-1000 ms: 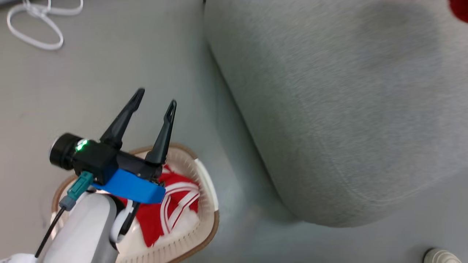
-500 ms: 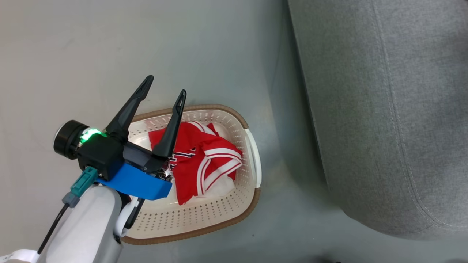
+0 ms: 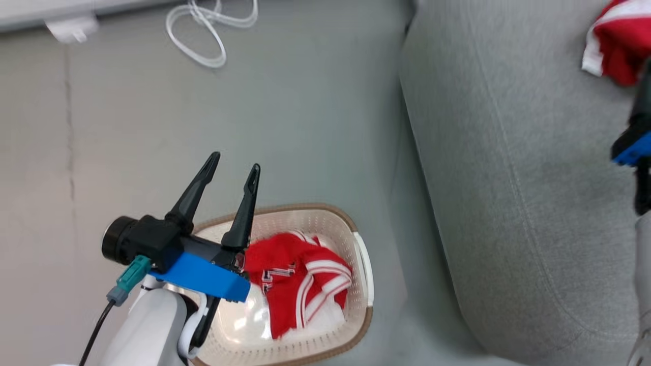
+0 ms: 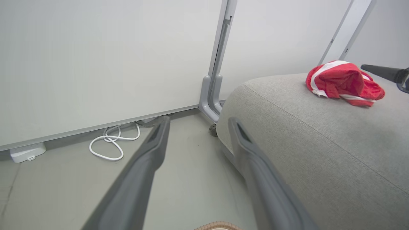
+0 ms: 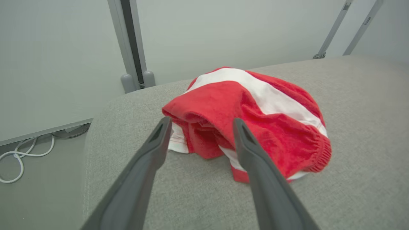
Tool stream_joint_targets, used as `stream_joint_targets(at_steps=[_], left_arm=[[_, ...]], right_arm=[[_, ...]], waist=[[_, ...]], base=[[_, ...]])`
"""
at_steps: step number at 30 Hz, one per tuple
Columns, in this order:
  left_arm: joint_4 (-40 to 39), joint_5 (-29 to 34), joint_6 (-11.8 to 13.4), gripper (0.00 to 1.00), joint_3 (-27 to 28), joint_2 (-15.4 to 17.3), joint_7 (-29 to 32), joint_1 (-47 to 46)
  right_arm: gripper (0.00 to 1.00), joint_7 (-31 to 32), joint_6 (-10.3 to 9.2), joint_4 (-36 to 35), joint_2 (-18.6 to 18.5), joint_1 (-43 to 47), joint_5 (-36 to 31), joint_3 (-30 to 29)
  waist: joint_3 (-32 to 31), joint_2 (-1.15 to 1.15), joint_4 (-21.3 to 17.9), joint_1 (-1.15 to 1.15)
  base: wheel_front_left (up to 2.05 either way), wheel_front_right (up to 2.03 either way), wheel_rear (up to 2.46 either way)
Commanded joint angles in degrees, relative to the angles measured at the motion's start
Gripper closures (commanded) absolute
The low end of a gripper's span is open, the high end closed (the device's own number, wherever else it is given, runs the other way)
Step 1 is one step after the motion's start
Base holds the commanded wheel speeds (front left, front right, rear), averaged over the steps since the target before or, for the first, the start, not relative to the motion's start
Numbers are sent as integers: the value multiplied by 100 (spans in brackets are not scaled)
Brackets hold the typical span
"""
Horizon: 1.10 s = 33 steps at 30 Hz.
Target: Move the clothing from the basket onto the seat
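Seat: the big grey seat (image 3: 508, 178) stands on the right, with the basket on the floor just beside its rounded edge.
On the seat: one red striped garment (image 5: 249, 118) lies crumpled on the grey fabric, well away from the basket. It looks like shorts, with a broad white band and a gathered hem.
Basket: the cream basket (image 3: 305, 209) with the brown rim holds the red jersey (image 3: 300, 284), bunched towards the seat side, its lettering and white stripes showing.
Right tool: the right tool (image 5: 202, 120) is over the seat, fingers spread and pinching nothing. The red striped garment lies just past the tips, and I cannot tell whether they touch it.
Left tool: the left tool (image 3: 236, 161) hovers above the side of the basket away from the seat, fingers spread and empty. They point out over the floor (image 3: 127, 101) towards the wall, not down at the jersey.
Elsewhere: a white cable (image 4: 108, 147) lies looped on the floor by the wall.
Done: one garment is out of the basket and resting on the seat, so I'd call the job about half finished.
Left: the jersey has to be gripped, lifted clear of the rim and set down on the seat.
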Motion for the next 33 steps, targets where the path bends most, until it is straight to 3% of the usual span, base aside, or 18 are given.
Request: stream_joint_targets(at_steps=[1, 7, 16, 25, 33], left_arm=[[12, -33, -8, 0, 121, -86, -31, 137], [110, -43, 74, 0, 680, -366, -34, 747], [439, 121, 108, 0, 1355, -634, -36, 1468], [543, 274, 95, 0, 1801, -808, -35, 2016], [612, 353, 61, 0, 1850, -883, -35, 2258]], right_arm=[[0, -123, 1, -45, 61, 249, 93, 173], [0, -281, 1, -594, 400, 1323, 429, 1130], [0, -295, 1, -2520, 867, 3314, 1327, 2254], [0, 167, 1, -4033, 997, 4693, 1747, 2522], [0, 494, 1, -4747, 1039, 5344, 1702, 2462]], waist=[[-446, 0, -154, 1], [-1274, 0, 43, 1], [-2045, 0, 448, 1], [-2458, 0, 863, 1], [-2627, 0, 1152, 1]], base=[[0, 0, 0], [0, 0, 0], [0, 0, 0], [0, 0, 0], [0, 0, 0]])
